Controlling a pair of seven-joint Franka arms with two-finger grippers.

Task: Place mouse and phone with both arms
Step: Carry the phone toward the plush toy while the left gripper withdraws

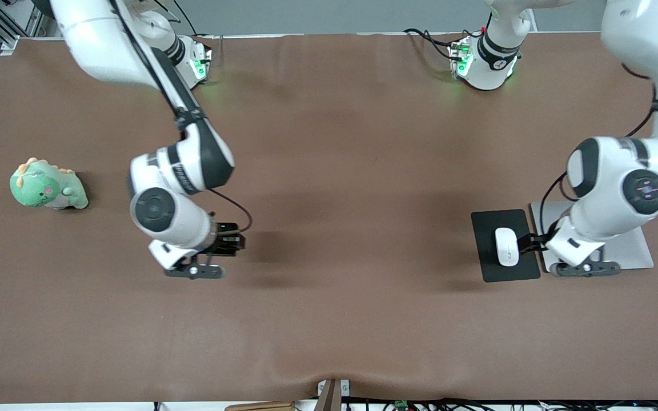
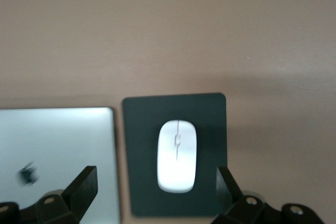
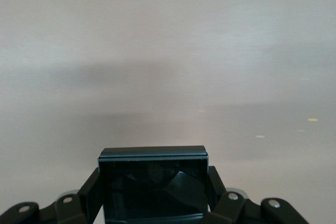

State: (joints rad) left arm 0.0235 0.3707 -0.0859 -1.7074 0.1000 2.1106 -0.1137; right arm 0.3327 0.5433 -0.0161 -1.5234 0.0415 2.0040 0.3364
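**Mouse released on pad; phone clasped in right gripper**

Left gripper [image 2: 155, 184]: fingers spread wide, gripping nothing, above the white mouse [image 1: 506, 246], which lies on the dark mouse pad [image 1: 486, 260] beside a silver laptop [image 1: 637, 251]. Right gripper [image 3: 153, 192]: fingers clamped on the black phone [image 3: 152, 184], over bare brown table [image 1: 352, 171]. A green plush dinosaur [image 1: 46, 185] sits toward the right arm's end.

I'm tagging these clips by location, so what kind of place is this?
Probably a robotics lab bench staged as a desk: two arms bolted along a brown table, cables running to their bases, and a mouse on a mouse pad beside a closed silver laptop, plus a green plush toy.
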